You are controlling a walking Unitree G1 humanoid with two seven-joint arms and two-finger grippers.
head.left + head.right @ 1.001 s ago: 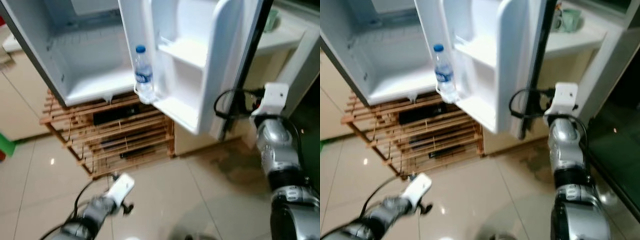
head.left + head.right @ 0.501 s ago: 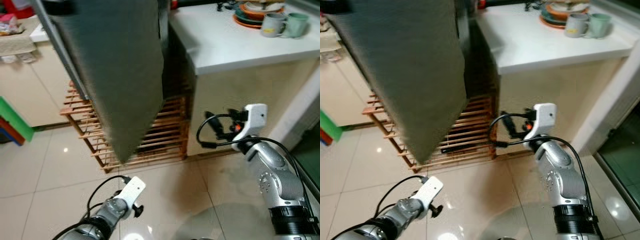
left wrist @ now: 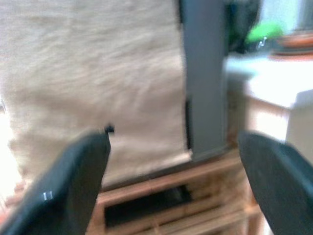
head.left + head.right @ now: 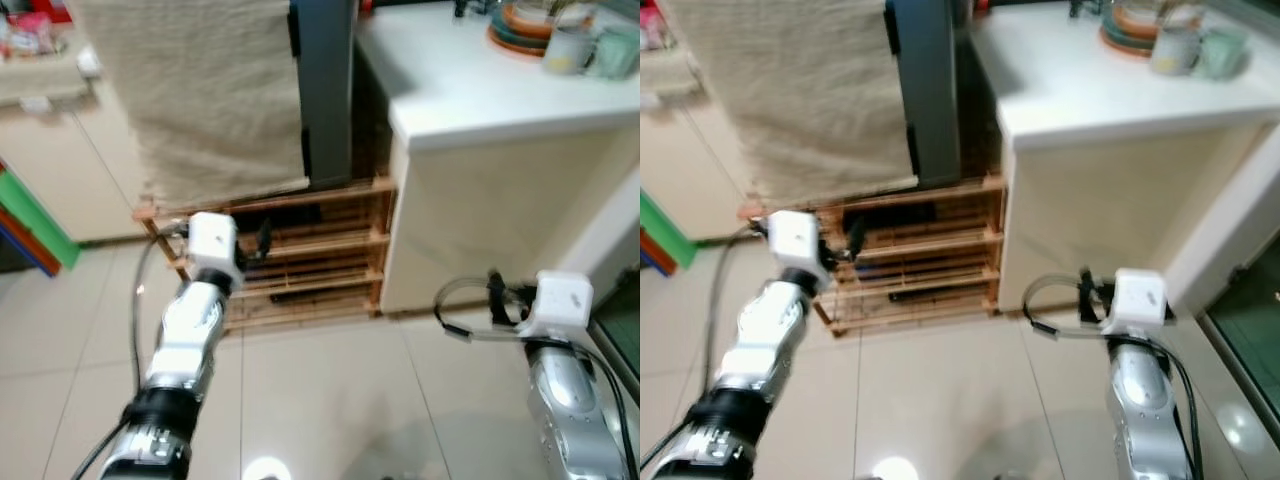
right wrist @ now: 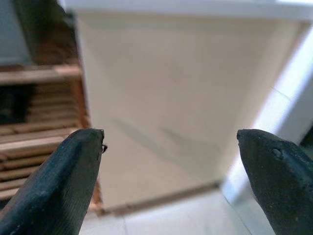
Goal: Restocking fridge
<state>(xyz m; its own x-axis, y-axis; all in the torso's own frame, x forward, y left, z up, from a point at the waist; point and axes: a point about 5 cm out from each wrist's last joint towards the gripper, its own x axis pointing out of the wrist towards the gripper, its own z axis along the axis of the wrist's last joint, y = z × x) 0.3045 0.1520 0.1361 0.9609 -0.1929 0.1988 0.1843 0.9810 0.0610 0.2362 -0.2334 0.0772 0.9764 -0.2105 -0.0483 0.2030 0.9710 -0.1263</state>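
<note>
Both sets of fingers are spread wide, nothing gripped: left gripper [image 3: 171, 161] is raised toward the cloth-draped fridge [image 4: 325, 90] at far left, right gripper [image 5: 168, 161] near the counter [image 4: 480, 80]. The wooden rack [image 4: 300, 250] could easily get bumped.

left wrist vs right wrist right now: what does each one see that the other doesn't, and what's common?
Left wrist alone: a beige cloth hanging down the front of the grey fridge, and further off a blurred white countertop with what looks like dishes on it.

Right wrist alone: the cream side panel of the counter and the tiled floor at its foot.

Both: that arm's own two black fingers spread wide with nothing between them, left gripper and right gripper, plus part of the wooden slatted rack under the fridge.
</note>
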